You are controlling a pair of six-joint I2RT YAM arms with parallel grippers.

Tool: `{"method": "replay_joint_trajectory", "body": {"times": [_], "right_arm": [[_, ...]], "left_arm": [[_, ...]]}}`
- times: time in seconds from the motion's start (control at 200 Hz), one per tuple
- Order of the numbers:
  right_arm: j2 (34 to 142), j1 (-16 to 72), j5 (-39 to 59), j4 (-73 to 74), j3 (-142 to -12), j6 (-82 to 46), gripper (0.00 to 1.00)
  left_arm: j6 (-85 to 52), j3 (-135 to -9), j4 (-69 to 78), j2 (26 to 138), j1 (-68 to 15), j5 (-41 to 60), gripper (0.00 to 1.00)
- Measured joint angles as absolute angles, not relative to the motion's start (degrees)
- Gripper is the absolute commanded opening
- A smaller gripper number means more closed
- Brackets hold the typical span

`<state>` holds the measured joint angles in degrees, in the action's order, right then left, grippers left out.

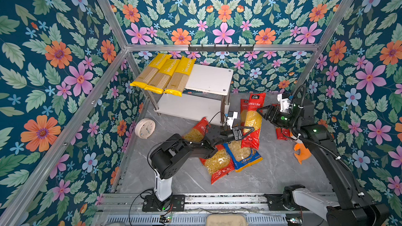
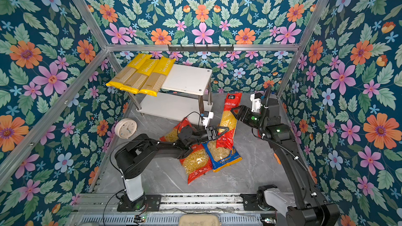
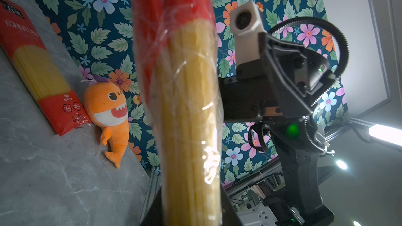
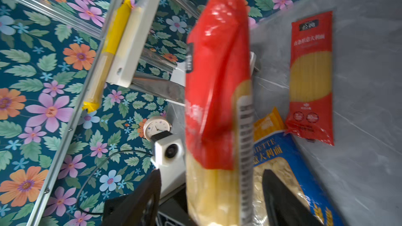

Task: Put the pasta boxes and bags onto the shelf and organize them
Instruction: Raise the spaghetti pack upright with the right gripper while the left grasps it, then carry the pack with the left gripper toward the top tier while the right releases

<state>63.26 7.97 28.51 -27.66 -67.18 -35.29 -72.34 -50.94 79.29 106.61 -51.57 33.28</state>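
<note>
A long red spaghetti pack stands tilted above the table, its lower end between the jaws of my left gripper, which is shut on it. My right gripper is open around the same pack, with a gap on each side. The shelf carries three yellow spaghetti packs on the left of its top board. On the table lie two red short-pasta bags, a blue-orange bag and two more red spaghetti packs.
A round white clock stands left of the shelf's front leg. An orange shark plush lies by the right wall, partly under the right arm. A black hook rail hangs on the back bar above the shelf.
</note>
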Motion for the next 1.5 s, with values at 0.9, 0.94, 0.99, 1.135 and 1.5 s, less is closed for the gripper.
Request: {"method": "replay_joint_trajectory", "body": {"times": [0.9, 0.94, 0.99, 1.135, 1.5], "right_arm": [[66.04, 10.68, 43.75, -5.30, -58.94, -41.32, 0.26], [66.06, 10.70, 44.42, -3.53, -58.74, -42.50, 0.25], [66.06, 10.70, 44.82, -1.74, -58.70, -43.81, 0.24], [65.43, 10.68, 44.25, 1.56, -58.85, -47.03, 0.18], [66.83, 10.87, 35.88, 11.14, -61.80, -55.61, 0.09]], "left_arm": [[-61.43, -50.78, 65.78, 95.94, -48.42, 39.53, 0.47], [-61.41, -50.50, 65.80, 95.13, -47.92, 39.81, 0.51], [-61.39, -49.91, 66.08, 93.84, -47.27, 39.92, 0.55], [-61.39, -46.57, 67.37, 89.43, -45.84, 38.92, 0.66], [-63.35, -37.39, 69.01, 80.73, -47.57, 27.66, 0.81]]}}
